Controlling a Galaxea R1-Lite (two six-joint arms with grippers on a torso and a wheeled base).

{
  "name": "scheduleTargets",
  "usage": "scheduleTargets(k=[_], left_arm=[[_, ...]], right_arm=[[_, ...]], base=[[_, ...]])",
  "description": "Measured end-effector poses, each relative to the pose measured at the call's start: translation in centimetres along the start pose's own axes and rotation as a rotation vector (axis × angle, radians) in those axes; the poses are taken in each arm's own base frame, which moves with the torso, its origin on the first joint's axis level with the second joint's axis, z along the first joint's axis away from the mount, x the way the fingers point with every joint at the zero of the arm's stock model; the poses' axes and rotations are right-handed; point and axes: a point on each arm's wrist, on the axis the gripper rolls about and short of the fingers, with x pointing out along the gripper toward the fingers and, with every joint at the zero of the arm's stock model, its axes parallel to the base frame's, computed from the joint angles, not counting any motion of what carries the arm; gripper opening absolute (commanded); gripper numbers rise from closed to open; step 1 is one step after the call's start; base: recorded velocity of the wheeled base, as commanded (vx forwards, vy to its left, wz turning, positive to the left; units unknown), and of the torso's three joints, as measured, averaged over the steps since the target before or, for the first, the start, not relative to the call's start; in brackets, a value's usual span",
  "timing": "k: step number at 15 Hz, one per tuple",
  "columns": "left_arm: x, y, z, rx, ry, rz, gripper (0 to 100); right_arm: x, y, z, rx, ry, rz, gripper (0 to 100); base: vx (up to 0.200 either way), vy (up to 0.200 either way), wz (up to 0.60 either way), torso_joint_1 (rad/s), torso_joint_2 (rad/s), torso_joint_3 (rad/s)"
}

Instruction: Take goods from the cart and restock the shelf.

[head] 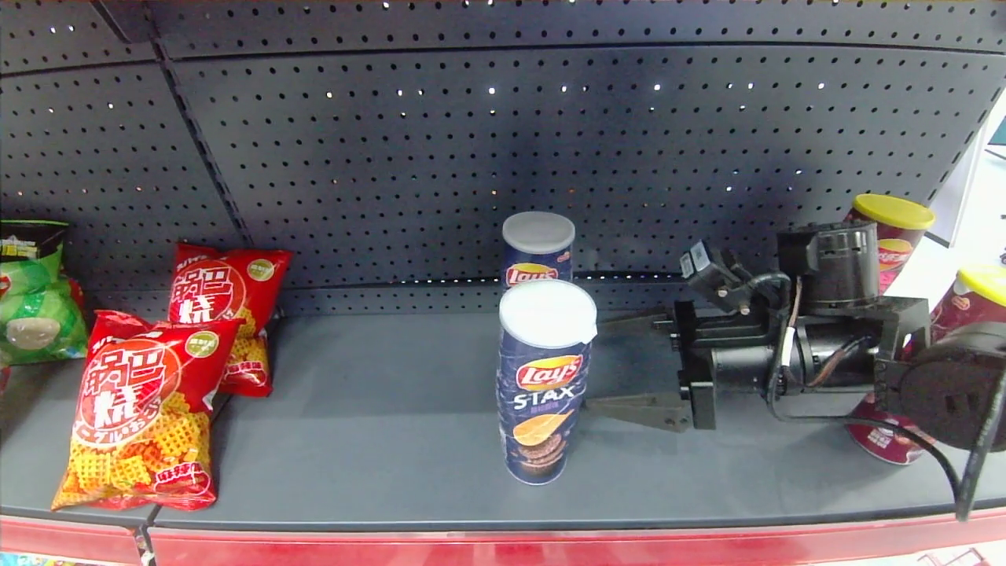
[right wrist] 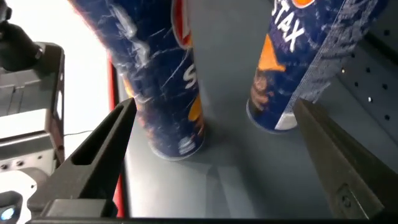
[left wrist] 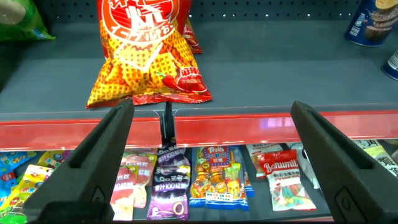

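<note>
Seemingly at release of the front chip can (head: 542, 393), right gripper (head: 601, 363) and left gripper (left wrist: 211, 109) both spread wide and empty, next needing a straight retreat without tipping it.

Rear blue can (head: 538, 250) partly hidden, green bag (head: 31, 303) cut by edge

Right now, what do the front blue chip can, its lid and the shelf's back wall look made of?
Front blue can: likely cardboard tube with glossy printed wrap; it shows sheen. Lid: whitish plastic, matte, probably. Back wall: dark grey painted sheet metal, judging by punched hole rows.
</note>
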Motion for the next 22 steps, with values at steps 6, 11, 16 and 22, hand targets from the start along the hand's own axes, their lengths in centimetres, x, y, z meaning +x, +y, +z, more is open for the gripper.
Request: scheduleTargets(k=[6, 11, 16, 22], left_arm=[[0.0, 0.0, 0.0, -0.001, 0.000, -0.001, 100], [0.0, 0.0, 0.0, -0.001, 0.000, 0.000, 100], [0.0, 0.0, 0.0, -0.001, 0.000, 0.000, 100], [0.0, 0.0, 0.0, -0.001, 0.000, 0.000, 100]], right_arm=[[-2.5, 2.6, 0.2, -0.003, -0.008, -0.007, 100], [-2.1, 3.0, 1.0, -0.030, -0.026, 0.015, 100], [1.0, 3.0, 2.4, -0.066, -0.048, 0.097, 100], [2.5, 3.8, 2.0, -0.054, -0.033, 0.161, 100]], base=[[0.000, 0.000, 0.00, 0.000, 0.00, 0.000], [0.000, 0.000, 0.00, 0.000, 0.00, 0.000], [0.000, 0.000, 0.00, 0.000, 0.00, 0.000], [0.000, 0.000, 0.00, 0.000, 0.00, 0.000]])
